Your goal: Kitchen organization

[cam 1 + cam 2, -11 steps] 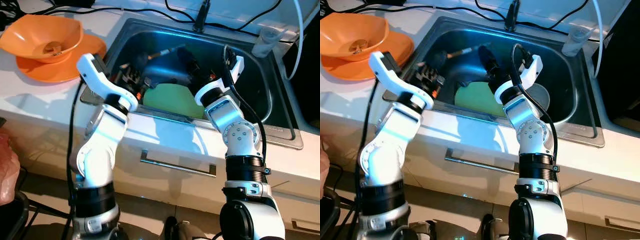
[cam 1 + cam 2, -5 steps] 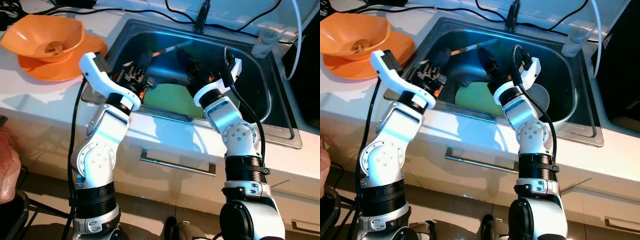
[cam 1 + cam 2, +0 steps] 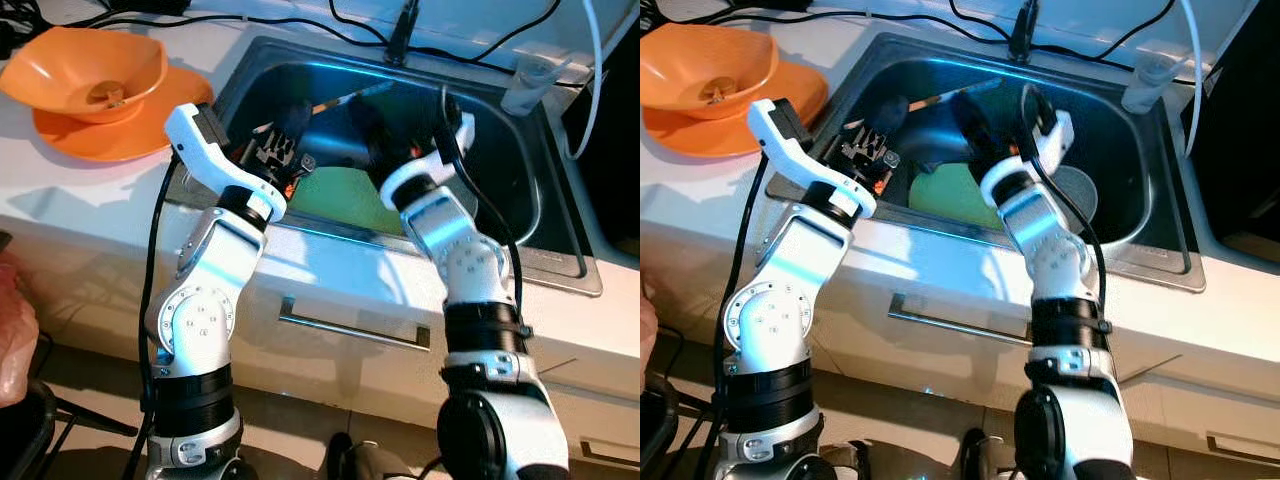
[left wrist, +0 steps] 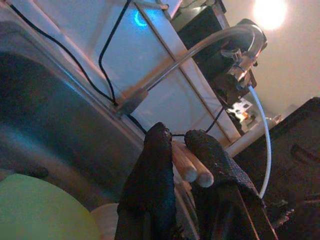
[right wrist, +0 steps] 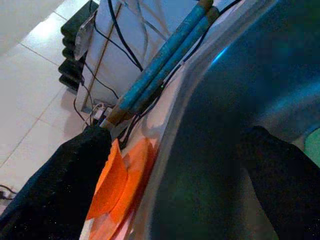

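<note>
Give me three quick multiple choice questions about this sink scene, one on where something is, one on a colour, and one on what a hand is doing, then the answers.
1. Where does the green plate lie?
A. In the sink
B. On the counter left of the sink
C. On the floor

2. What colour is the bowl on the counter?
A. Blue
B. White
C. Orange

3. What state is the left hand in?
A. Open over the counter
B. Shut on a pair of chopsticks
C. Shut on the green plate

Answers:
1. A, the head views show the plate low in the steel basin, between the two arms.
2. C, the bowl and the plate under it are both orange.
3. B, the left wrist view shows two pale stick ends pinched between the black fingers. The right hand, by contrast, is open inside the sink.
</note>
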Controlling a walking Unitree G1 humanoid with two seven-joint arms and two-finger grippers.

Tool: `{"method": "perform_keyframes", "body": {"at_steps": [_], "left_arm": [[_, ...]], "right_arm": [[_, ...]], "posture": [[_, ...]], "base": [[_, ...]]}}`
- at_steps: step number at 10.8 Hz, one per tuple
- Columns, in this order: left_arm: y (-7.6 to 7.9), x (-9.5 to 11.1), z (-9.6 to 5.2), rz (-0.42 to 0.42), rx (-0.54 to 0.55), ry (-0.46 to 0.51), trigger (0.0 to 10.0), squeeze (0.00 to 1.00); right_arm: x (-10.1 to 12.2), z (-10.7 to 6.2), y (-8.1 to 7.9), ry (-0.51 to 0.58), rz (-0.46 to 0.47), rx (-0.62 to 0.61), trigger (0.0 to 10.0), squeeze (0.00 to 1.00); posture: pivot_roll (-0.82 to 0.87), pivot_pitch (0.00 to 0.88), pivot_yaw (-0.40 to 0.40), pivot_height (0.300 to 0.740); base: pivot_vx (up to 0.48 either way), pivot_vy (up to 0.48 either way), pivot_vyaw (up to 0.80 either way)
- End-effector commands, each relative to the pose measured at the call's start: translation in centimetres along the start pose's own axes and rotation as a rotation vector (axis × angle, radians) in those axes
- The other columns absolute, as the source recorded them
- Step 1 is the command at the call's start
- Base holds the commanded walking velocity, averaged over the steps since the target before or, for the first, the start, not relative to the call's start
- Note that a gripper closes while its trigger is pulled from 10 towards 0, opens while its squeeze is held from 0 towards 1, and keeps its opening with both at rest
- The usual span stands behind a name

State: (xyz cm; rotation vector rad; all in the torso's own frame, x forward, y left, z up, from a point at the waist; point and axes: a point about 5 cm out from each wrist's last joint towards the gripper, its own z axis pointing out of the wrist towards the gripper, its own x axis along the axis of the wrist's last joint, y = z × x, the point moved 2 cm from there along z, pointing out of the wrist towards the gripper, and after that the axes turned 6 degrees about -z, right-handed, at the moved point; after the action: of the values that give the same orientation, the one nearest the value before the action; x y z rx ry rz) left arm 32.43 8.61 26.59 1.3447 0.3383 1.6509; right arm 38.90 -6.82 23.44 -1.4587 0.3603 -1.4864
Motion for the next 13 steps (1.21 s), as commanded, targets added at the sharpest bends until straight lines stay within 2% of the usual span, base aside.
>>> {"method": "perform_keyframes", "body": {"at_steps": [1, 6, 10, 11, 12, 13], "left_arm": [[1.6, -0.5, 0.1, -0.035, -0.056, -0.007, 0.0, 0.0], [2.3, -1.1, 0.0, -0.046, -0.086, -0.023, 0.0, 0.0], [1.9, -1.7, -0.2, -0.066, -0.067, -0.043, 0.0, 0.0], [2.0, -1.6, -0.2, -0.064, -0.069, -0.038, 0.0, 0.0], [1.9, -1.2, -0.1, -0.056, -0.065, -0.025, 0.0, 0.0], [1.7, -1.1, -0.1, -0.055, -0.059, -0.017, 0.0, 0.0]], "right_arm": [[-1.0, 0.8, -1.7, -0.002, 0.055, 0.042, 10.0, 0.0], [-0.5, 1.4, -1.7, 0.034, 0.133, 0.032, 10.0, 0.0], [-0.1, 2.4, -2.5, 0.06, 0.213, 0.075, 10.0, 0.0], [-0.2, 2.6, -2.6, 0.05, 0.205, 0.087, 10.0, 0.0], [-0.9, 2.5, -2.2, 0.014, 0.09, 0.064, 10.0, 0.0], [-1.3, 2.2, -1.9, 0.001, 0.084, 0.061, 10.0, 1.0]], "posture": [[0.05, 0.184, -0.134, 0.74], [0.04, 0.189, -0.144, 0.74], [0.05, 0.194, -0.144, 0.74], [0.05, 0.195, -0.147, 0.74], [0.05, 0.196, -0.152, 0.74], [0.04, 0.199, -0.156, 0.74]], "base": [[0.0, 0.0, 0.0], [0.0, 0.0, 0.0], [0.0, 0.0, 0.0], [0.0, 0.0, 0.0], [0.0, 0.0, 0.0], [0.0, 0.0, 0.0]]}}
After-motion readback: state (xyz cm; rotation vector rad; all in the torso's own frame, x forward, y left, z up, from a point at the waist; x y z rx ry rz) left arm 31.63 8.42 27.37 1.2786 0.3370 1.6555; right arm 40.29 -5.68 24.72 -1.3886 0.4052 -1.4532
